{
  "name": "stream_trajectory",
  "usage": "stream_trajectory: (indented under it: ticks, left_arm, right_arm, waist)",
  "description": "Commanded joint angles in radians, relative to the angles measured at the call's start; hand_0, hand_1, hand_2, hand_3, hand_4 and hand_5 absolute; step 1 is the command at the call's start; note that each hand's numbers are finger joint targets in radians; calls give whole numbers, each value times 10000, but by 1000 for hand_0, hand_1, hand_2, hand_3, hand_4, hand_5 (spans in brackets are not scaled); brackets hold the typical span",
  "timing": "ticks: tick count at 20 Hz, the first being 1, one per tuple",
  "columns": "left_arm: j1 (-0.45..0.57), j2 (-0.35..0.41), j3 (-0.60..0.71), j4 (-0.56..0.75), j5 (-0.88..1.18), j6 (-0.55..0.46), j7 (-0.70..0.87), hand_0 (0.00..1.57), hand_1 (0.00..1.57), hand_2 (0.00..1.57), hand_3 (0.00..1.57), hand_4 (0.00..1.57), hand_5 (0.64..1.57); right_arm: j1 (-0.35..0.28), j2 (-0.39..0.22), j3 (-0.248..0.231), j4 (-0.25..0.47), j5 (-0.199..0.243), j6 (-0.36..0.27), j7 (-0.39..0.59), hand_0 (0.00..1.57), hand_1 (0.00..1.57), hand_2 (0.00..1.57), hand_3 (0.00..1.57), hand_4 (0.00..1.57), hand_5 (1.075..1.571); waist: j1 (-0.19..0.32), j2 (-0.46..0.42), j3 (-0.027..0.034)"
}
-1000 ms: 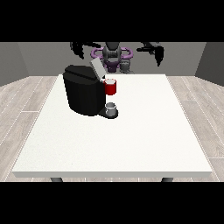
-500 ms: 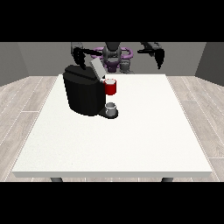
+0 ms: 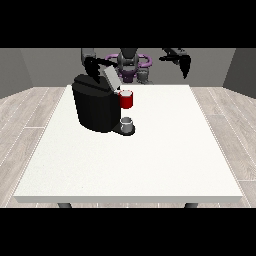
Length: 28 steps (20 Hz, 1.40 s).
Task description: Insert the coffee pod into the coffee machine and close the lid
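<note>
— Black on black at the far left: what is that above the coffee machine [image 3: 95, 107]?

— The hand at the view's left [image 3: 91, 67]. A second ago it was held higher and further out. Now it has come down to about twelve o'clock of the machine's body, just beside the raised lid [image 3: 111, 77]. I cannot tell whether it touches the lid, nor whether that hand is open or closed.

— And the machine itself?

— It sits at roughly ten o'clock on the white worktop [image 3: 150, 160], lid tilted up and not yet shut. At its three o'clock is a red thing at the machine [image 3: 126, 99]. Below that, at about five o'clock of the body, a grey thing [image 3: 127, 123] sits on the base. That is not the pod.

— Further right?

— The robot [image 3: 129, 62] at twelve o'clock of the worktop, then the hand at the view's right [image 3: 184, 62]. It is up in the air, well apart from everything, much where it was. Its state I cannot tell either.

— So what does the change mean?

— My judgement: one arm is closing in on the lid end of the machine, but I see no pod carried, so insertion looks already done.
</note>
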Motion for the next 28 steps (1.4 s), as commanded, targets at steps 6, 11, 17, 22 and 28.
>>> stream_trajectory:
  ticks: [6, 11, 17, 22, 28]
  left_arm:
    - [-26, 31, -318, -33, -313, 567, -369, 0, 0, 0, 0, 0, 1571]
    - [-183, 160, -257, -84, -15, 516, -19, 0, 0, 0, 0, 0, 1571]
    - [-149, 917, 387, 414, 441, -15, -279, 0, 0, 0, 0, 0, 1571]
    - [121, 468, -132, 491, 52, 365, -502, 0, 0, 0, 0, 158, 1571]
    - [-9, 543, -97, 456, 261, 272, -629, 0, 0, 0, 0, 139, 1571]
  right_arm:
    - [-901, 24, -19, 796, 209, 201, -249, 0, 0, 0, 0, 0, 1571]
    - [-1141, 122, 57, 985, 466, 39, -477, 0, 0, 0, 0, 0, 1571]
    - [-1173, 667, 522, 745, 685, -156, -335, 0, 0, 0, 0, 182, 1571]
    - [-1673, 978, 834, 912, 1200, -583, -9, 0, 0, 0, 0, 0, 1571]
    - [-2603, 615, 693, 1178, 1536, -532, 130, 0, 0, 0, 0, 124, 1571]
  waist:
    - [-72, 544, 5]
    - [-108, 502, 5]
    - [-71, 463, 2]
    - [-3, 352, 3]
    - [231, 541, 3]
